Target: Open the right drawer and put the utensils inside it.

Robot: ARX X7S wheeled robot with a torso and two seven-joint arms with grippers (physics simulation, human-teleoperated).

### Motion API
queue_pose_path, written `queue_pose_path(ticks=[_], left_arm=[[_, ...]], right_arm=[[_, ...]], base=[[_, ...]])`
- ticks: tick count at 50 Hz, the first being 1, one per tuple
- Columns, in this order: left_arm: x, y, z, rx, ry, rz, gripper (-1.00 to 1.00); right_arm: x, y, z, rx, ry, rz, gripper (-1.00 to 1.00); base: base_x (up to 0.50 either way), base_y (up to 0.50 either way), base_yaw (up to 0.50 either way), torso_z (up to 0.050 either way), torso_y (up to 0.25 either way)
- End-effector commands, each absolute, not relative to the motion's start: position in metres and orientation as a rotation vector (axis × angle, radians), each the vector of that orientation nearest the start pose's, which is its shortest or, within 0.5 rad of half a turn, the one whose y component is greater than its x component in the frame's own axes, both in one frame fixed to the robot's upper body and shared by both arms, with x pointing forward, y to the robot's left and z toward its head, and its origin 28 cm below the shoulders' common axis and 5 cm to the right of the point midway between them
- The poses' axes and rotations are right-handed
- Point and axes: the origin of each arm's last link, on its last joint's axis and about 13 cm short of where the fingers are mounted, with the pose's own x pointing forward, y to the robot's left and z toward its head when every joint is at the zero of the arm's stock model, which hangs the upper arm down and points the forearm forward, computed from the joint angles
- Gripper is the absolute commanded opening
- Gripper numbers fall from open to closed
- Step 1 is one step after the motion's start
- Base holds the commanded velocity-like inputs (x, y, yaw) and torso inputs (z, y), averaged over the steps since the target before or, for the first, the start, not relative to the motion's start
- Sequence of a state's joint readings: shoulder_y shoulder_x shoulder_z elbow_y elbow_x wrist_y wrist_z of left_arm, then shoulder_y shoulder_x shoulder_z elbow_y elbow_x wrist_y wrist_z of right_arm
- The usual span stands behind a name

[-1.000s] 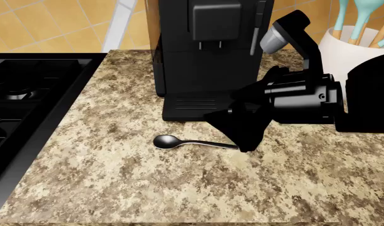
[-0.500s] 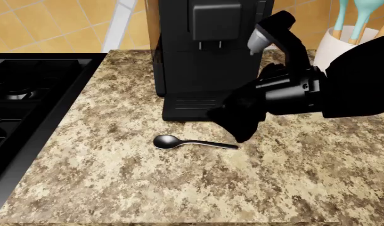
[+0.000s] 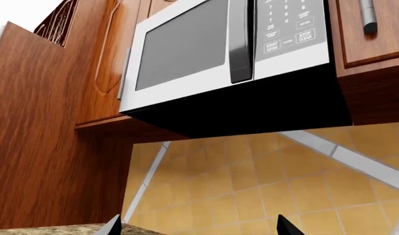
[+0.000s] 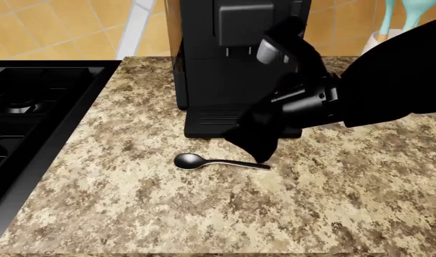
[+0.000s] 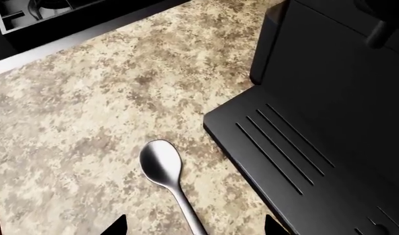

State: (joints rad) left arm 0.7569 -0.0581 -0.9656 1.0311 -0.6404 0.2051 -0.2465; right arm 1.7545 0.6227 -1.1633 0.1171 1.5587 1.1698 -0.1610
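Head view: a dark metal spoon (image 4: pixel 216 162) lies flat on the speckled granite countertop (image 4: pixel 168 214), bowl toward the cooktop (image 4: pixel 25 118) at the counter's left side, handle pointing right. It rests just in front of the black coffee machine (image 4: pixel 232 64), close to the drip tray but apart from it. The right gripper (image 4: pixel 259 147) hangs over the handle end of the spoon, its dark fingers pointing down; whether they touch the handle cannot be told from this view. A white utensil crock (image 4: pixel 378 36) with teal spatulas (image 4: pixel 410 13) stands behind the right arm, mostly hidden by it.

Right wrist view: the spoon (image 5: pixel 168 178) sits between the two fingertips (image 5: pixel 114 226) seen at the frame edge, with clear space on both sides of the handle. The jaws are spread wide and hold nothing. The slotted drip tray (image 5: pixel 284 156) of the coffee machine lies beside the spoon bowl, not touching it.

Left wrist view: the left gripper (image 3: pixel 198 227) faces up and away from the counter toward a microwave (image 3: pixel 232 54) set among reddish-brown wood cabinets (image 3: pixel 49 137) above a tan tiled wall (image 3: pixel 265 186). Only the two fingertips show, set well apart and empty.

The drawer and the knife do not appear in any view.
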Motion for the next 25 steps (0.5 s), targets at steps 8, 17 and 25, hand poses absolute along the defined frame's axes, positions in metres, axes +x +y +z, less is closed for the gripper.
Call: queue_pose_path(ticks=[8, 17, 25], left_arm=[[0.023, 0.31, 0.189, 0.144, -0.652, 0.655, 1.0], [0.024, 0.31, 0.188, 0.144, -0.646, 0.651, 1.0], [0.025, 0.309, 0.188, 0.143, -0.645, 0.651, 1.0]], right_arm=[[0.327, -0.106, 0.324, -0.331, 0.602, 0.945, 1.0], [0.328, -0.098, 0.324, -0.35, 0.609, 0.989, 1.0], [0.325, -0.1, 0.321, -0.374, 0.637, 1.013, 1.0]], base=[[0.0, 0.0, 0.0, 0.0, 0.0], [0.0, 0.0, 0.0, 0.0, 0.0], [0.0, 0.0, 0.0, 0.0, 0.0]])
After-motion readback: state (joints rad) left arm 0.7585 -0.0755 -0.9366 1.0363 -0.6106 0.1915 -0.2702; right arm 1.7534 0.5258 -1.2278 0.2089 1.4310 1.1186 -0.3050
